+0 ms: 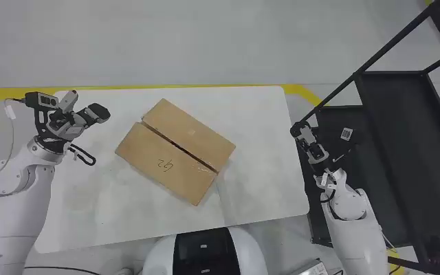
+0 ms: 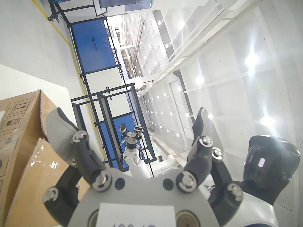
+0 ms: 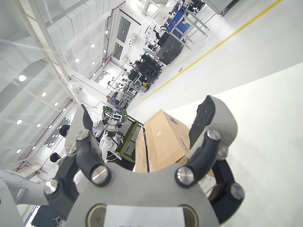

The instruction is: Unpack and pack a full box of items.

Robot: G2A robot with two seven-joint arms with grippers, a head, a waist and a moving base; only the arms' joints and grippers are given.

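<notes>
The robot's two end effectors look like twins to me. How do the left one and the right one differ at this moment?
The left end effector hangs over the table, while the right end effector sits at the table's opposite edge, beside a black rack. The left one is nearer the cardboard box than the right one. Both are open, empty and touching nothing.

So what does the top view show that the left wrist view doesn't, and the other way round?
Top view: the closed box, its whole top and centre seam, the left hand and right hand flanking the table. Left wrist view: the left hand open close up, printed symbols on the box's side. Both: box, table, right hand.
</notes>
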